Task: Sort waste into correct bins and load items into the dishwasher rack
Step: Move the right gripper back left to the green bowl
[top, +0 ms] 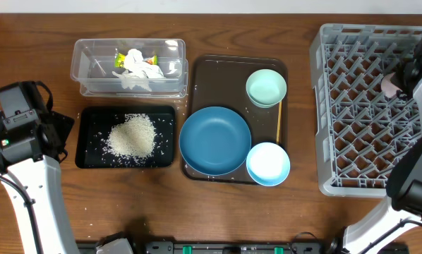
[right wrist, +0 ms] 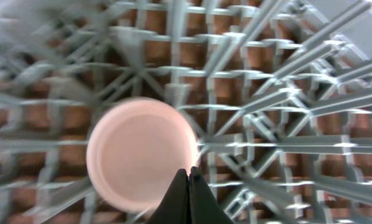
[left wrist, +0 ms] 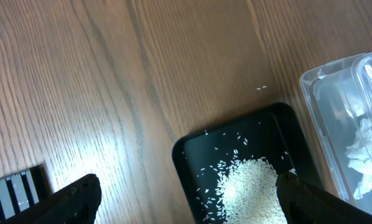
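1. Over the rack (top: 321, 113), the right gripper (right wrist: 189, 177) is pinched shut at the pink cup's (right wrist: 139, 152) edge; whether it truly grips the rim I cannot tell.
2. Seat the cup squarely between pegs before letting go; a tilt may topple it.
3. Left gripper (left wrist: 189, 205) hangs spread wide and empty above the black tray (left wrist: 195, 158).

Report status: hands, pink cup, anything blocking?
Left hand open beside black tray. Right hand shut at pink cup over dishwasher rack, grip unclear. Blue plate, mint-green bowl, light-blue bowl, chopstick on brown tray. No obstruction seen.
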Robot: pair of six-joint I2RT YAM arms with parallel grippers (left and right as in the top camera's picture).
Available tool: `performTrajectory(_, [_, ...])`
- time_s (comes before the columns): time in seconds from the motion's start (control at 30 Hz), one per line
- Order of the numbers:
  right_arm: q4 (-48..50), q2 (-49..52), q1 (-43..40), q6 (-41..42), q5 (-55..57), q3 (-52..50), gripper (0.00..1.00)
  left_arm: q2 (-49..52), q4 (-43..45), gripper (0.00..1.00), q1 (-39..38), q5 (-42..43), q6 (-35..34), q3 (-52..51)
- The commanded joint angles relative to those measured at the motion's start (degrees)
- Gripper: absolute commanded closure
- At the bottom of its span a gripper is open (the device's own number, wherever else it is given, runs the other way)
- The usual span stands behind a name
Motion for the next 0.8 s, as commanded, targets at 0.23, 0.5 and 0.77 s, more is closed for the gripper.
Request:
performTrajectory(0.23, [5.57, -10.54, 4.57, -7.02, -34.84, -0.26, 0.48, 0.15, -0.20, 0.08, 0.24, -0.28, -0.09, -0.07])
performTrajectory(0.5, [4.33, -9.14, 14.51, -15.17, -42.07, -0.28, 0.36, 0.15, -0.20, 0.08, 0.24, -0.28, -0.09, -0.07])
performTrajectory(0.77, [4.76, -2.86, 30.01, -15.21, -36.74, -0.28, 0.36, 0.15, -0.20, 0.08, 0.24, -0.28, -0.09, -0.07])
